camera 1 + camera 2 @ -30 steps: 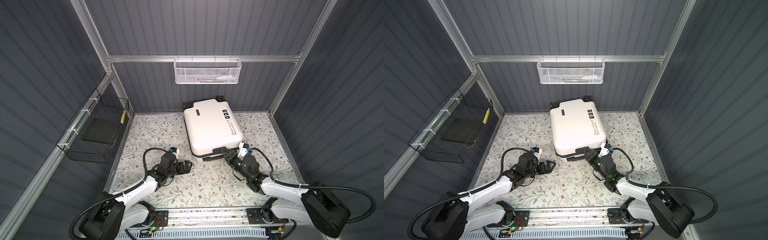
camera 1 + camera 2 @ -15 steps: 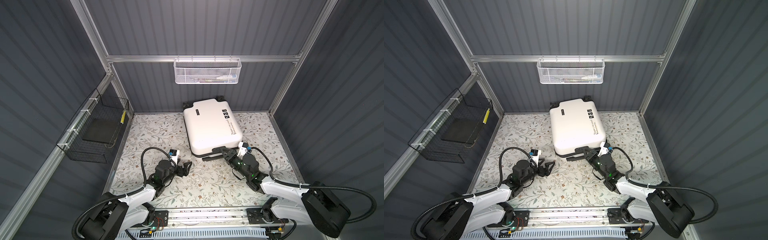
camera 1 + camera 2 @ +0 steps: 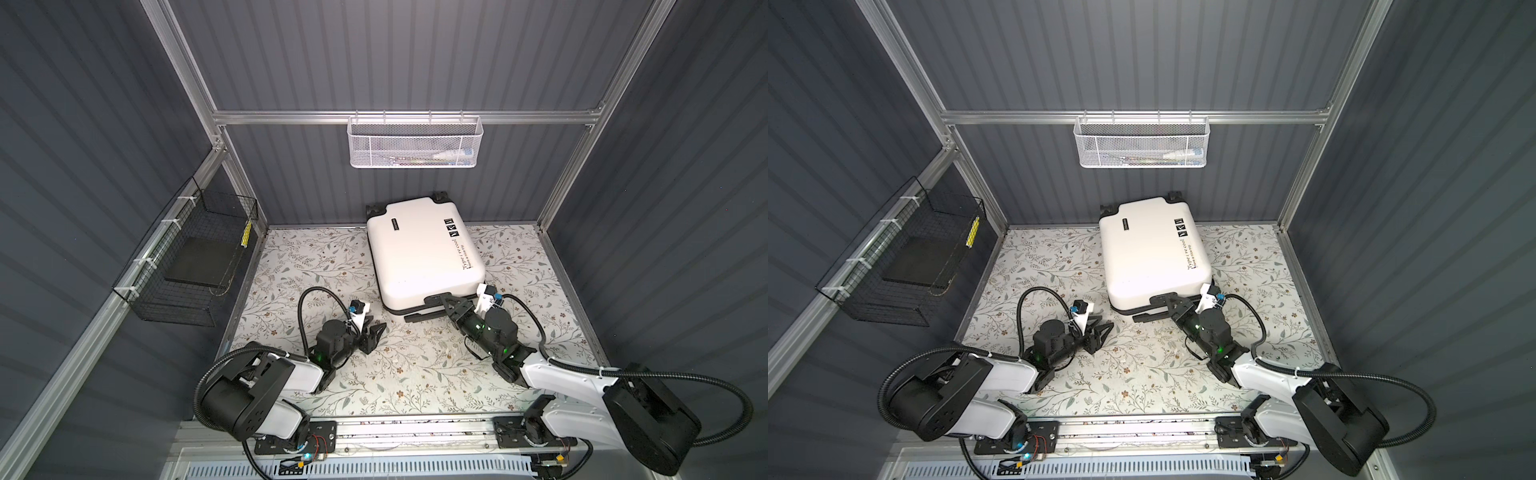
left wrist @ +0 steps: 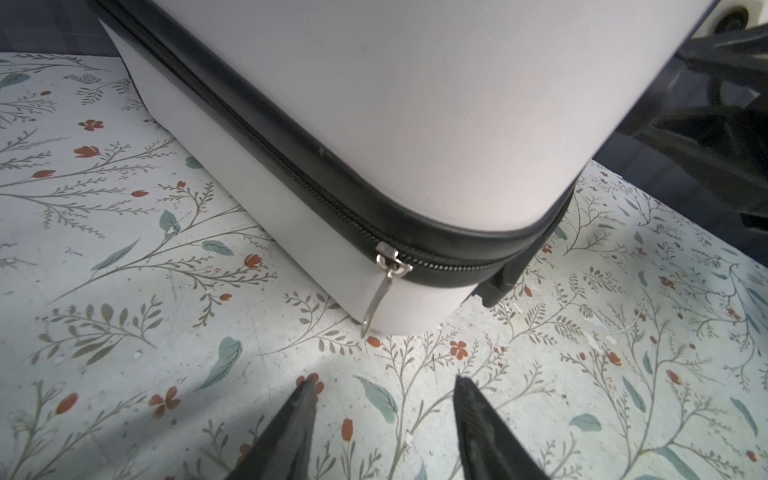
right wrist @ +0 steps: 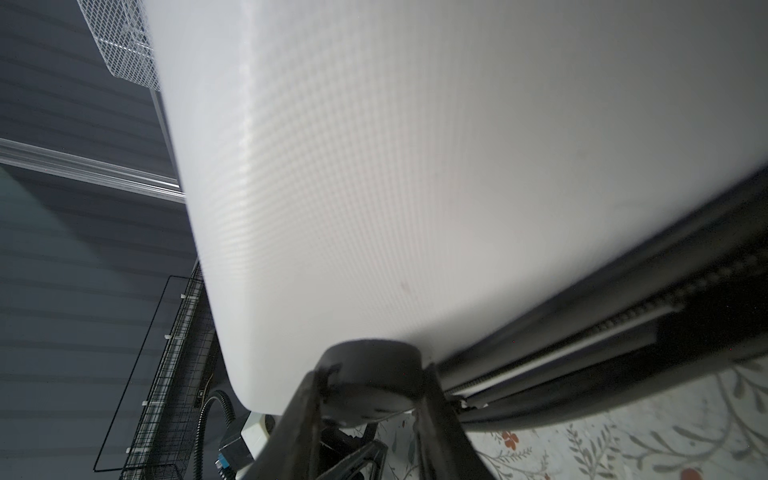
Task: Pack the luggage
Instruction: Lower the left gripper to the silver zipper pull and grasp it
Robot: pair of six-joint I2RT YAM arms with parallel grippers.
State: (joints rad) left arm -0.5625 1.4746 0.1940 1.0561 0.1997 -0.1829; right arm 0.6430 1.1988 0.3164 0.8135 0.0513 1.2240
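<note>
Floral-print mat (image 3: 415, 374) below and ribbed grey walls all round, in both top views. Flat at the far middle lies the luggage (image 3: 419, 253), a smooth white hard shell with rounded corners, wheels toward the far wall and black lettering along its right side. Its black handle (image 3: 419, 314) juts from the near edge, and the right gripper (image 3: 451, 305) is right on it, at the case's near-right corner. The left gripper (image 3: 374, 334) sits low over the mat, near-left of the case and clear of it. A white mesh basket (image 3: 413, 143) hangs on the far wall, a black wire basket (image 3: 187, 266) on the left wall.

Over to the left wrist view: a rounded corner of the luggage (image 4: 415, 104) fills the frame. There's a fine weave on the white shell, a glossy black zipper band (image 4: 291, 158) curving round, and a silver zipper pull (image 4: 380, 291) dangling. The left gripper (image 4: 383, 382) has its black fingers (image 4: 291, 432) parted over bare mat, short of that pull and holding nothing.

Right wrist view: the white shell looms close, finely gridded. The right gripper (image 5: 370, 374) has its fingers (image 5: 299, 424) clamped either side of a rounded black piece of the handle.
</note>
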